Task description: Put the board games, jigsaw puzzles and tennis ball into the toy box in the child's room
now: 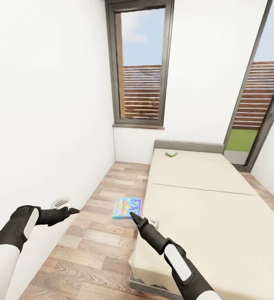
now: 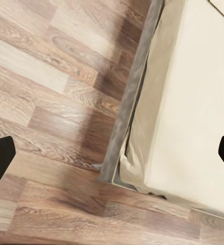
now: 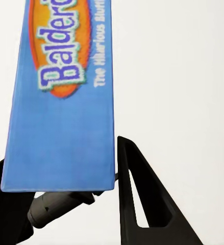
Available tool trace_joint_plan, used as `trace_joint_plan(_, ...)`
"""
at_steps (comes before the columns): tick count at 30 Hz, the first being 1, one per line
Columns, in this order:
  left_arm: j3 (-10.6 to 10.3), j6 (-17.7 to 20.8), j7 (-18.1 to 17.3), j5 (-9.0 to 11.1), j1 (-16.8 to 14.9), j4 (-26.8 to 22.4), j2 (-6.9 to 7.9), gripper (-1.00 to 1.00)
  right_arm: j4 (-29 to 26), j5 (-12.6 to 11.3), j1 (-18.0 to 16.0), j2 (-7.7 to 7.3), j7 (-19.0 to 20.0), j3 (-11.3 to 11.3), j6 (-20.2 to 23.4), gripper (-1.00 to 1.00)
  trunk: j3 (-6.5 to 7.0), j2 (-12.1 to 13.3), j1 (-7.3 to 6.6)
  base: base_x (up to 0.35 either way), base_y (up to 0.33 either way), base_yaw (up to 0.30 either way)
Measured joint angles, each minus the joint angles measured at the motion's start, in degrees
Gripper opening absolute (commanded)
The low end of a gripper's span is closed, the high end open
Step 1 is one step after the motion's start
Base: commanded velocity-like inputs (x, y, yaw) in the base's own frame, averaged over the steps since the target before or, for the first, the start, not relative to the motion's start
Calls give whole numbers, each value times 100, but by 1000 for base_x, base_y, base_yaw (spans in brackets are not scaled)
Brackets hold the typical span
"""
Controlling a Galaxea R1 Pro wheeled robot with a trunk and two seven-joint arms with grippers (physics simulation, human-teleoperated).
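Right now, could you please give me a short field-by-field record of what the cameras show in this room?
place: narrow room, wooden floor, window ahead
bed: beige mattress on a dark grey frame, at the right of the head view
right hand: shut on the blue board game, printed "Balderdash"-style logo in the right wrist view
left hand: open, holding nothing, over the floor beside the bed frame
second board game: small white-green box lying near the head end of the mattress
toy box and table: not seen from here
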Motion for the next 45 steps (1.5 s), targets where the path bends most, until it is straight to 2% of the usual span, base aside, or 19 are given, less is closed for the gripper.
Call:
trace_joint_plan(2, 2, -1, -7, 1, 0, -2, 0, 100, -1, 0, 0, 1, -4, 2, -10, -100, 36, 80, -44, 0, 0, 285)
trace_joint_plan(10, -2, -2, -23, 9, 0, -7, -1, 100, 5, 9, 0, 5, -8, -2, -25, -100, 36, 82, -45, 0, 0, 274)
trace_joint_plan(18, -8, -181, -12, 7, 1, 0, -33, 100, 5, -4, 0, 8, -17, -5, -45, -100, 36, 82, -45, 0, -121, 53)
trace_joint_plan(28, -12, -224, -8, 7, 1, 0, -51, 100, 14, 3, 0, -5, -18, 2, -161, -100, 36, 82, -45, 0, -234, 15)
trace_joint_plan(37, -11, -230, -8, 2, 2, 0, -53, 100, 14, 1, 0, -5, -18, 5, -164, -100, 53, 82, -44, -71, -89, 203)
trace_joint_plan(41, -11, -231, -29, 2, 3, 0, -53, 100, 14, -4, 0, -7, -18, 3, -162, -100, 68, 82, -45, -11, -9, 263)
trace_joint_plan(45, -17, -227, -24, 9, 1, 0, -60, 100, 15, -25, 0, -14, -5, -3, -164, -100, 158, 241, -132, -2, -1, 266)
